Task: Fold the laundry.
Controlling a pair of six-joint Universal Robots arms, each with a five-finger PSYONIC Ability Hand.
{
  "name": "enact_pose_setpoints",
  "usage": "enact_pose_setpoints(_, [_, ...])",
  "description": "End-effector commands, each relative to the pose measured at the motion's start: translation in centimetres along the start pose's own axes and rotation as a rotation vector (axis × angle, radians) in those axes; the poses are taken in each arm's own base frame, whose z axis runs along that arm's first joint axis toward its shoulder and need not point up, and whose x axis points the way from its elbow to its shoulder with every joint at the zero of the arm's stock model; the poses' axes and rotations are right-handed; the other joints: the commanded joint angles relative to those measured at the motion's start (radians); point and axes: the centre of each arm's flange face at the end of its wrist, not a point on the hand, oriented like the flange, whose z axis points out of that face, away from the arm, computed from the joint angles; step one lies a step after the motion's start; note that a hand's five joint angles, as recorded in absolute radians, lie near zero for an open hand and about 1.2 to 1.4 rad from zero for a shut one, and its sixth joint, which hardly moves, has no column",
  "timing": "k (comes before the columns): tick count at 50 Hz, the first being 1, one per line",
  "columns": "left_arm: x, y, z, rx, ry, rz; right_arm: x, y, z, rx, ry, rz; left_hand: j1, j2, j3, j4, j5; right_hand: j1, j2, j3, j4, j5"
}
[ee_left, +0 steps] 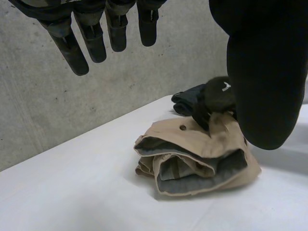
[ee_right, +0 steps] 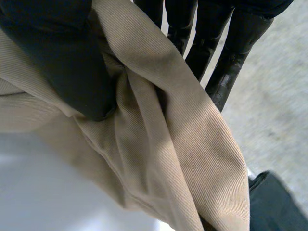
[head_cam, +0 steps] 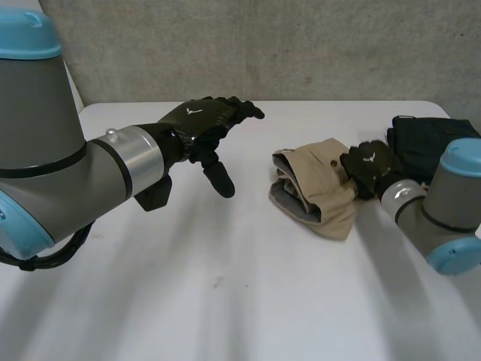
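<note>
Head view: shows folded beige garment (head_cam: 316, 197) right of centre on white table (head_cam: 225, 301), long axis running far-left to near-right, layered ends facing left. Puts right hand (head_cam: 370, 167) on its far right edge, dark garment (head_cam: 428, 139) just right of that, and left hand (head_cam: 203, 124) well apart to the left.

Left wrist view: shows left hand (ee_left: 91, 43) with fingers straight, holding nothing, garment (ee_left: 192, 154) beyond its fingertips.

Right wrist view: shows right hand (ee_right: 62, 62) pinching beige cloth (ee_right: 168, 144) between thumb and fingers.

A white table (head_cam: 225, 308) is standing before a grey concrete wall (head_cam: 301, 45) that is showing small pits and mottling. Soft light is falling evenly across the matte tabletop.
</note>
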Motion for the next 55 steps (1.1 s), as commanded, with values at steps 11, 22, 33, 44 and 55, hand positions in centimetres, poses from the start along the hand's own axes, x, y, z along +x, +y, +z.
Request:
enact_pose_setpoints(11, [-0.5, 0.1, 0.2, 0.0, -0.012, -0.02, 15.6, -9.3, 5.3, 0.365, 0.388, 0.015, 0.002, -0.009, -0.016, -0.007, -0.031, 0.471, 0.239, 0.258, 0.209, 0.338])
enact_pose_setpoints(22, [-0.7, 0.1, 0.5, 0.018, -0.014, -0.047, 21.2, -0.8, 5.2, 0.186, 0.406, 0.061, 0.008, -0.003, -0.01, -0.001, -0.025, 0.471, 0.239, 0.258, 0.209, 0.338])
enact_pose_setpoints(33, [-0.8, 0.4, 0.6, 0.01, -0.015, -0.05, 21.9, 10.7, 2.3, -0.014, 0.271, 0.084, 0.008, -0.003, -0.01, -0.001, -0.025, 0.471, 0.239, 0.258, 0.209, 0.338])
enact_pose_setpoints(44, [-0.8, 0.6, 0.7, 0.002, -0.015, -0.054, 22.1, 11.4, 0.0, -0.071, 0.249, 0.051, 0.008, -0.003, -0.01, -0.001, -0.025, -0.75, -0.983, -0.964, -1.013, -0.884])
enact_pose_setpoints(55, [-0.6, -1.5, -0.8, 0.065, -0.055, -0.034, 23.7, -6.6, -4.0, 0.189, 0.462, 0.155, 0.005, -0.006, -0.013, -0.004, -0.028, -0.75, -0.983, -0.964, -1.013, -0.884])
